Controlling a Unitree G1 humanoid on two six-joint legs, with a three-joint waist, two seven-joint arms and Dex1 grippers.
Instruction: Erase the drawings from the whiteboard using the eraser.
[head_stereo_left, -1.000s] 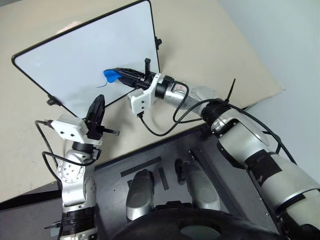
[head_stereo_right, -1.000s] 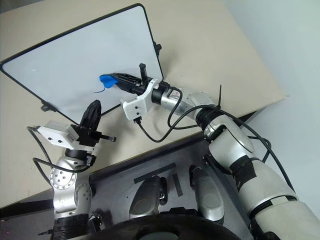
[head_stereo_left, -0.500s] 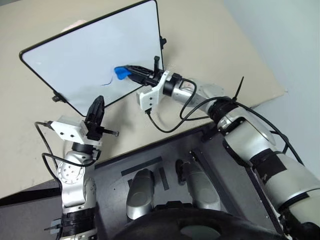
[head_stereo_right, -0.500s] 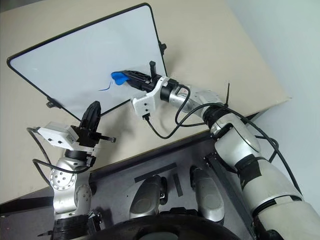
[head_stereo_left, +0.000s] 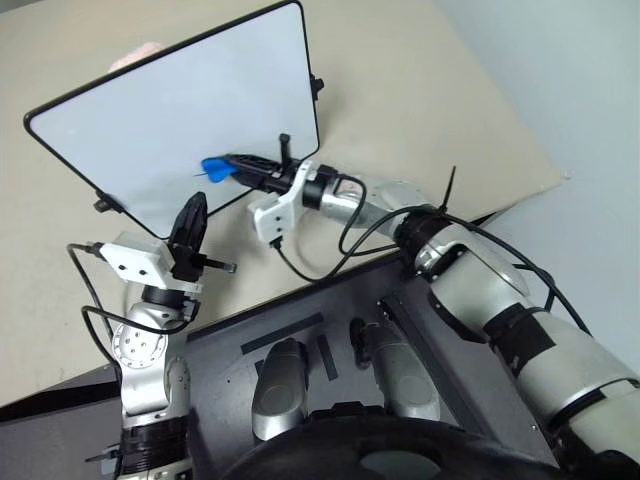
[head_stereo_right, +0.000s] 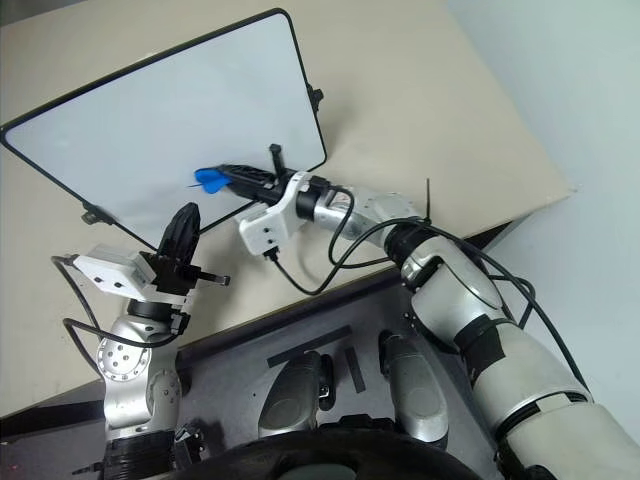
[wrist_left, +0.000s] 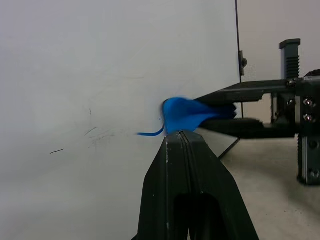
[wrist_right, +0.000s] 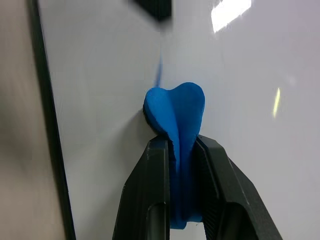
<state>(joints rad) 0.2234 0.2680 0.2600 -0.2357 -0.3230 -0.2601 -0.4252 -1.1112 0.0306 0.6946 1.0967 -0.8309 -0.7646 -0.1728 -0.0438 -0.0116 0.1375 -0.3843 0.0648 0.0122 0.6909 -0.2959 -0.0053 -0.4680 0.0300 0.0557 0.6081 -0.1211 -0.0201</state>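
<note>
Robot's right gripper (head_stereo_left: 222, 166) presses a blue eraser (head_stereo_left: 213, 169) against the whiteboard (head_stereo_left: 150, 110).
The black fingers clamp the eraser near the board's lower edge; the left gripper (head_stereo_left: 192, 215), fingers together, reaches just over the frame, its tips in front of the white surface.

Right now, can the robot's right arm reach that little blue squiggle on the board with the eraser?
Probably yes. The right gripper presses the eraser on the whiteboard, right beside the drawings, with nothing between.
</note>
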